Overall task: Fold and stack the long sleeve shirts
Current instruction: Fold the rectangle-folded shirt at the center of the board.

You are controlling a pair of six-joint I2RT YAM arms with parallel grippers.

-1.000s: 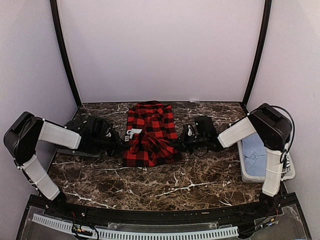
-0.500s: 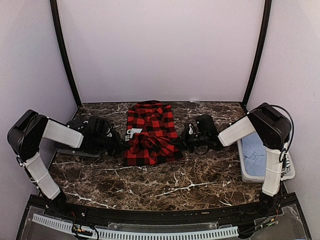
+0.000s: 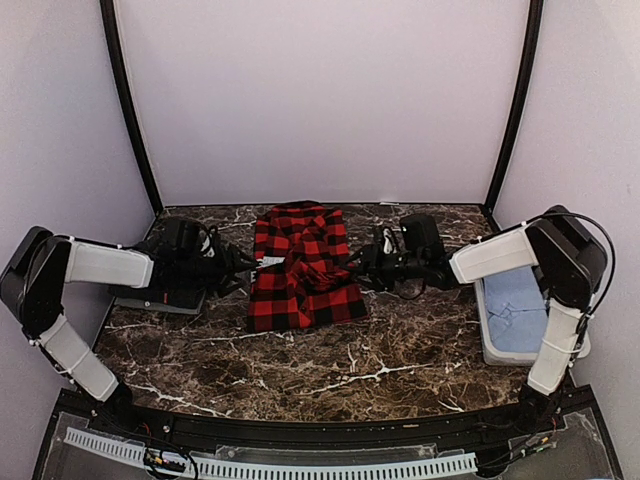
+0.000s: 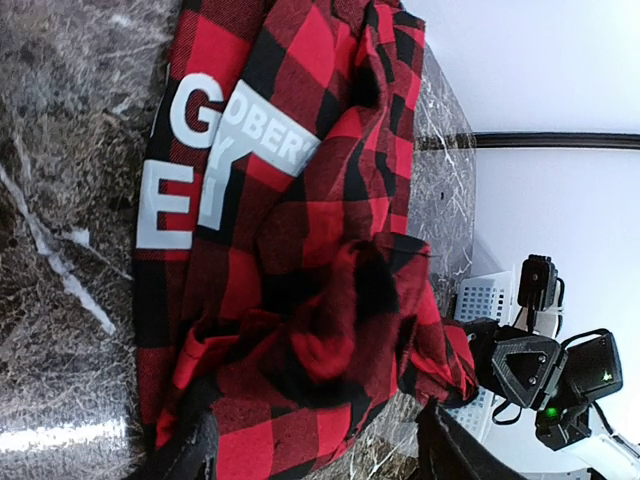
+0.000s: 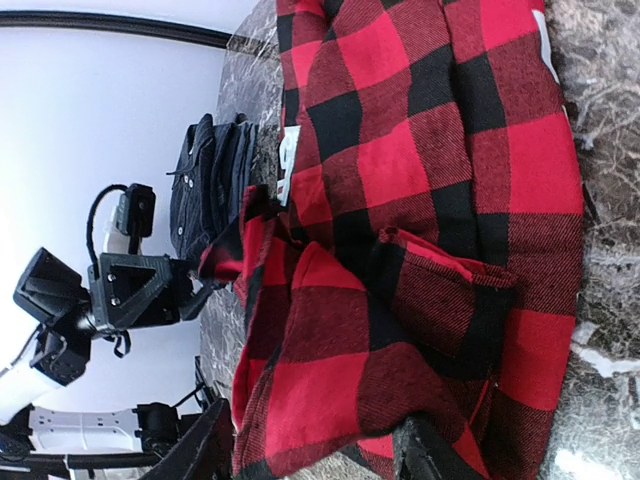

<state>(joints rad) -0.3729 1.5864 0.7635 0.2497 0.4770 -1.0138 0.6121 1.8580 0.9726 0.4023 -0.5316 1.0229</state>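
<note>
The left pincer (image 3: 243,266) and the right pincer (image 3: 360,266) flank the bunched red flannel shirt (image 3: 300,270) on the marble tabletop (image 3: 330,365). Both stand with jaws parted at its edges.

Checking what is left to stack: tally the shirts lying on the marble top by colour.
Red-and-black check shirt: 1
Dark charcoal shirt: 1
Total: 2

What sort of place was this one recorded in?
Probably a lab recording booth, not a home: plain white walls and black corner posts enclose a marble-pattern tabletop, with two robot arms bolted at its near edge.
</note>
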